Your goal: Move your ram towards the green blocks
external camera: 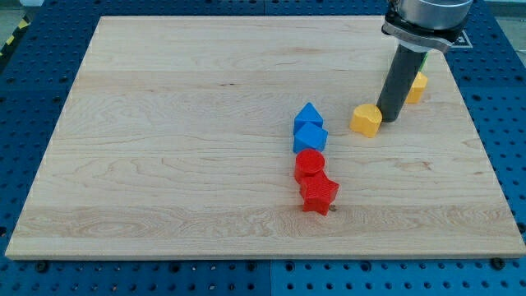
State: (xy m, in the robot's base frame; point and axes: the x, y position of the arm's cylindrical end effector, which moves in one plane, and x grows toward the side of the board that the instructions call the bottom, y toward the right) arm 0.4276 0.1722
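My tip rests on the board at the view's right, just right of a yellow block and about touching it. A second yellow block lies up and to the right of the tip, partly behind the rod. Only a thin sliver of green shows at the rod's right edge, above that yellow block; its shape is hidden by the arm. No other green block shows.
In the board's middle, a column runs downward: a blue pointed block, a blue block, a red cylinder and a red star. The wooden board lies on a blue perforated table.
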